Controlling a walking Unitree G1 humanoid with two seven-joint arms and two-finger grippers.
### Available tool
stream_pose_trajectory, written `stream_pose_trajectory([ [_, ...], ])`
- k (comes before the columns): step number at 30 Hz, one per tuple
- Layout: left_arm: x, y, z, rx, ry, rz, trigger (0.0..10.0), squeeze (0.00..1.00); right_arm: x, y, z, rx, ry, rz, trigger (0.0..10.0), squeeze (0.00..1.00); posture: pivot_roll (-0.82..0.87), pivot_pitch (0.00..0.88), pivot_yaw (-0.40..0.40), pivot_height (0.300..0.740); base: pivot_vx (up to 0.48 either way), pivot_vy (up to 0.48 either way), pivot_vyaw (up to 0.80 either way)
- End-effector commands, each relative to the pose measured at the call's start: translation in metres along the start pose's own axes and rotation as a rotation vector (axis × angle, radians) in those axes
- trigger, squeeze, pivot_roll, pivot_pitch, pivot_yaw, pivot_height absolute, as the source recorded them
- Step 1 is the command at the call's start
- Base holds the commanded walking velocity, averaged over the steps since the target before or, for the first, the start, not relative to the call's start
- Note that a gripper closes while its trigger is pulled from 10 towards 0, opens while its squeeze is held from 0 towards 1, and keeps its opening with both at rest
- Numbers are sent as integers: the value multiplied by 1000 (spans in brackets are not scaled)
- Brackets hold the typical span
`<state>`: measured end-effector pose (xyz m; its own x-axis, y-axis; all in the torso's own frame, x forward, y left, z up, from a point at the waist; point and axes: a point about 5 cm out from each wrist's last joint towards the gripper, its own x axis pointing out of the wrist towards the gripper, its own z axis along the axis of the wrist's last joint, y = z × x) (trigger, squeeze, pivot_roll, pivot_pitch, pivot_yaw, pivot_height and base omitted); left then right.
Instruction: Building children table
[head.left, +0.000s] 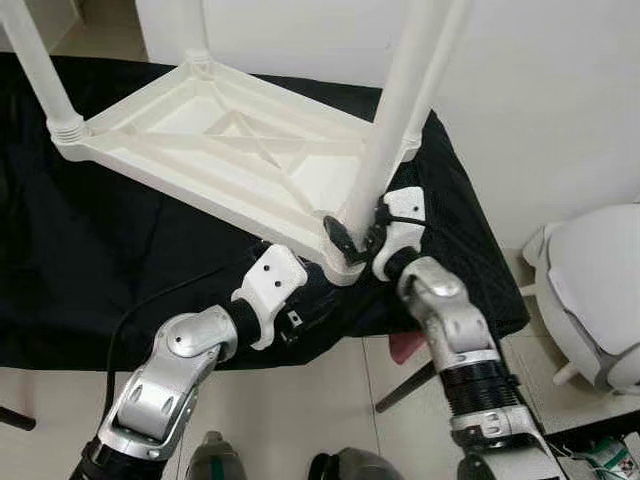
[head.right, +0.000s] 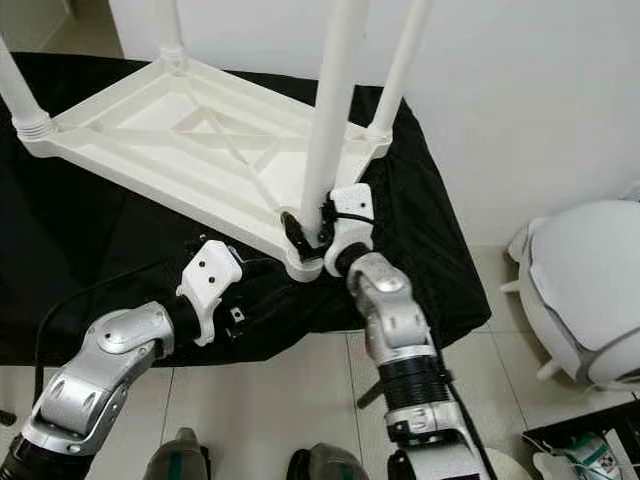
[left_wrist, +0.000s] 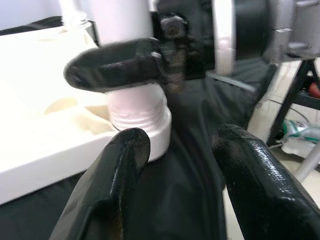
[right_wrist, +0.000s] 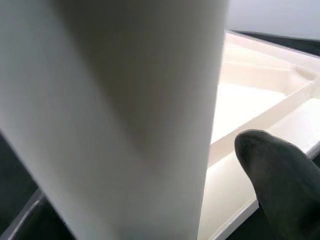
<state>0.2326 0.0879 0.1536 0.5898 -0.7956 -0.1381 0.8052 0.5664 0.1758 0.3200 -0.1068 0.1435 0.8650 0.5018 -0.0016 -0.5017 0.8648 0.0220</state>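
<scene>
With the white tabletop (head.left: 215, 160) lying upside down on the black cloth (head.left: 90, 270), the right gripper (head.left: 358, 232) is open around the near-corner leg (head.left: 395, 120), low down, right above the corner socket (head.left: 345, 268). Its black fingers (left_wrist: 117, 65) stand apart on both sides of the white tube, and the right wrist view looks at that leg from the side with one dark fingertip beside it. Three other legs stand in their corners, so by my reading this is the last one going in and the job is close to done.

Over to the left gripper (left_wrist: 175, 175): its fingers are spread apart, hovering just beside the same corner over the cloth, holding nothing. From its wrist view the leg's ribbed collar sits on the socket rim, though whether it is fully seated I cannot tell.

What does this step want? Keep the leg in line with the socket, I'd say, because it looks a touch tilted against its neighbours. Press straight down along the tube, or turn it if that collar is threaded, and let the left gripper brace the tabletop edge so the frame does not slide on the cloth. A skewed push could jam the collar.
</scene>
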Motion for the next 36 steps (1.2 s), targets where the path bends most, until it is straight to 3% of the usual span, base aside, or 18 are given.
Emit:
stream_pose_trajectory([
  [1,2,1,-1,1,4,15,10000,0,-10,-23,-5,-65,43,150,10000,0,46,0,-99,740,0,0,0],
  [4,2,1,-1,1,4,15,10000,0,-10,-23,-5,-65,43,150,10000,0,46,0,-99,740,0,0,0],
  [6,1,2,-1,1,5,14,10000,0,-11,-24,-10,-99,88,303,10000,0,46,0,-91,740,0,0,0],
  [8,1,2,-1,1,5,14,10000,0,-11,-24,-10,-99,88,303,10000,0,46,0,-91,740,0,0,0],
  [10,0,3,0,0,7,18,10000,0,-6,-20,-8,-131,96,390,10000,0,50,0,-87,740,0,0,0],
  [23,-4,4,1,0,9,45,10000,0,17,-8,-6,-158,89,494,10000,0,76,11,-95,740,0,0,0],
  [24,-4,5,1,0,8,47,10000,0,17,-7,-10,-159,110,513,4941,0,78,9,-96,740,0,0,0],
  [25,-4,5,1,0,8,47,10000,0,17,-7,-10,-159,110,513,4941,0,78,9,-96,740,0,0,0],
  [26,-3,5,1,0,7,48,10000,0,16,-6,-14,-154,133,542,0,0,79,9,-99,740,0,0,0],
  [36,-4,5,1,-4,7,51,10000,0,9,-8,-25,-125,164,576,0,0,71,13,-98,740,0,0,0],
])
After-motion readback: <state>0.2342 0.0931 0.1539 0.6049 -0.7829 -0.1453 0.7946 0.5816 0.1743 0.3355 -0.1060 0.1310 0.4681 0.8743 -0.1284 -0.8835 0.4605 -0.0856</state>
